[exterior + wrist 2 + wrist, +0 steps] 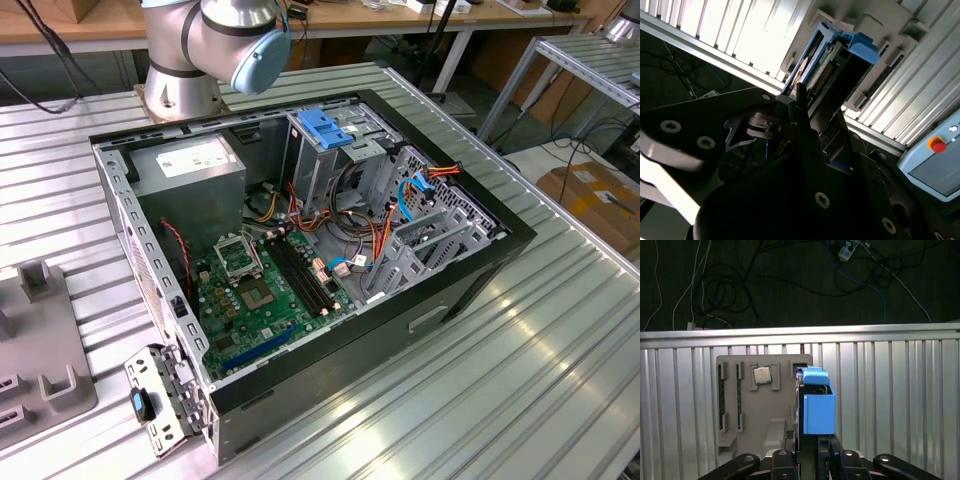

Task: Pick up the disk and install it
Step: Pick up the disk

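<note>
Case (pixel 470 290) of a desktop computer lies open on the ribbed metal table (pixel 520 400) in my exterior view. Inside it I see a green motherboard (pixel 260 290) flat on the case floor and a grey power supply (pixel 190 165) in the corner nearest the arm's base (pixel 185 90). There is also a tall metal cage (pixel 320 175) topped by a blue latch (pixel 325 125), and orange, red and blue cables (pixel 380 240) bunch between cage and board.

A grey tray (pixel 40 340) lies on the table at the exterior view's left, apart from the case. In the first wrist view it carries a small square processor chip (pixel 762 374) in one recess, with long narrow slots beside it.

The disk (pixel 818 410) stands on edge at the tray's border, its light-blue frame toward my camera. My claw (pixel 810 440) is clamped on it, a finger against each flat side. I cannot tell whether the disk rests in the tray or hangs clear of it.

Past the table's edge the floor is dark, with loose wires (pixel 715 290) trailing over it. In the second wrist view a pale handheld unit with a red button (pixel 938 145) sits off the table. A cardboard box (pixel 595 195) lies on the floor at the exterior view's right.
</note>
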You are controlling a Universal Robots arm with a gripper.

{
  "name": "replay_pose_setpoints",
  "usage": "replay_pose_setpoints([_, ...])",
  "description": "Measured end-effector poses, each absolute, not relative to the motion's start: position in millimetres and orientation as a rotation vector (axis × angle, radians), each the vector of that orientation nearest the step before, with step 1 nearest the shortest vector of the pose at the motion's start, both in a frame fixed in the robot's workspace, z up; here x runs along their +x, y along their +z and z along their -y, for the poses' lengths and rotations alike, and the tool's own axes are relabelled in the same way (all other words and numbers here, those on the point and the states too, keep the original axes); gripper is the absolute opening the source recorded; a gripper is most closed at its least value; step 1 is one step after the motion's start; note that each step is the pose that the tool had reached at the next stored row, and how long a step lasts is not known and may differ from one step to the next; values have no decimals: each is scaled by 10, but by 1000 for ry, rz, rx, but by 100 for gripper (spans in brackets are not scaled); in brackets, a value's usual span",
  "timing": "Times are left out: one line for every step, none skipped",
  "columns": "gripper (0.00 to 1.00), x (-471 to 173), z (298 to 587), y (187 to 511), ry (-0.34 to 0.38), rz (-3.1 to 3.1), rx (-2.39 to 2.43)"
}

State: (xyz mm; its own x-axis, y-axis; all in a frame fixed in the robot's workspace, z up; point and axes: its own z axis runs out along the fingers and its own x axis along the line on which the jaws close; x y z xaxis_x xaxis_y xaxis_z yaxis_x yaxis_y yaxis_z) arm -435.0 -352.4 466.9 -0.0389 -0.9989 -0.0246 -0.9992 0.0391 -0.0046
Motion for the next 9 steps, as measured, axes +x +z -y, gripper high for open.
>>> replay_pose_setpoints([35, -4350, 3525, 4707, 21, -2249, -2163])
replay_pose_setpoints([35, -4350, 3525, 4733, 21, -2249, -2163])
replay_pose_setpoints([35, -4350, 3524, 4775, 21, -2249, -2163])
replay_pose_setpoints([35, -4350, 3524, 4800, 21, -2249, -2163])
replay_pose_setpoints([35, -4350, 3525, 4829, 21, -2249, -2163])
replay_pose_setpoints([35, -4350, 3525, 4852, 21, -2249, -2163])
replay_pose_setpoints([35, -4350, 3524, 4873, 21, -2249, -2163])
replay_pose_setpoints([35, -4350, 3524, 4900, 21, -2249, -2163])
replay_pose_setpoints([35, -4349, 3524, 4924, 21, -2249, -2163])
